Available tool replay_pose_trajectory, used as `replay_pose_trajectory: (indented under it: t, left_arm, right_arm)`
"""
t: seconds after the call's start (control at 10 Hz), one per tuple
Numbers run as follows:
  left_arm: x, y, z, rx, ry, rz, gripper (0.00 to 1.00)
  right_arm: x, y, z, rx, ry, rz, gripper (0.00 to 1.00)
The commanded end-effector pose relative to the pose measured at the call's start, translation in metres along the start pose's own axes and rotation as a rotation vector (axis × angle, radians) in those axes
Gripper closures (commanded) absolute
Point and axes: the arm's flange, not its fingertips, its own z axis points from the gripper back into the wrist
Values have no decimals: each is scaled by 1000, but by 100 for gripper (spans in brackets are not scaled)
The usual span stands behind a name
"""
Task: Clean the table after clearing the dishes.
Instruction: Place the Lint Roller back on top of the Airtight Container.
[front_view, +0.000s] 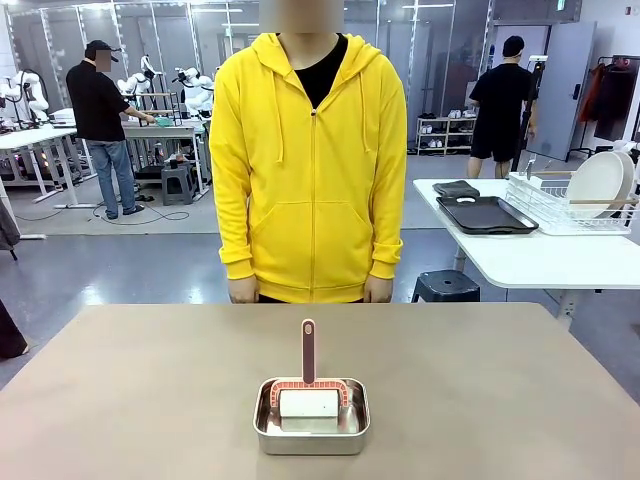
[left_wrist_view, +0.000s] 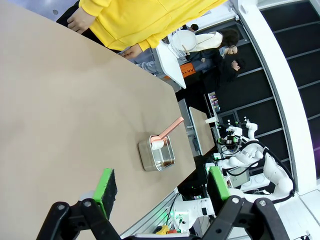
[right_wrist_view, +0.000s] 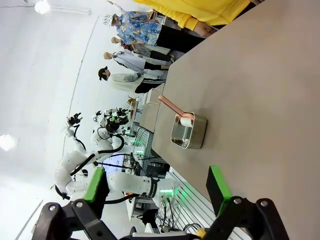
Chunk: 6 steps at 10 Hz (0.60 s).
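Note:
The beige-brown table (front_view: 140, 400) carries a small steel pan (front_view: 311, 415) near its front middle. In the pan rests a white pad with a pink-handled scrubber (front_view: 308, 352) standing upright. My left gripper (left_wrist_view: 162, 187) hovers open in front of the table (left_wrist_view: 60, 100), well short of the pan (left_wrist_view: 157, 155). My right gripper (right_wrist_view: 156, 184) is open too, in the air off the table (right_wrist_view: 270, 100), with the pan (right_wrist_view: 189, 132) ahead of it. The dishes, white plates (front_view: 598, 182), stand in a wire rack on the white side table.
A person in a yellow hoodie (front_view: 310, 160) stands at the table's far edge, hands down. On the side table (front_view: 540, 260) at the right lie a dark tray (front_view: 487, 213) and a folded dark cloth (front_view: 456, 188). A stool (front_view: 446, 286) stands below it.

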Motion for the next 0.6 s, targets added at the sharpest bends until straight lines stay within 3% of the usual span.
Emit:
replay_pose_trajectory:
  t: [0.0,0.5]
  left_arm:
    - [-1,-3,1,-19,-13,-3,7]
    - [-1,-3,1,-19,-13,-3,7]
  right_arm:
    - [-1,1,1,4,2,1,0]
    - [-1,1,1,4,2,1,0]
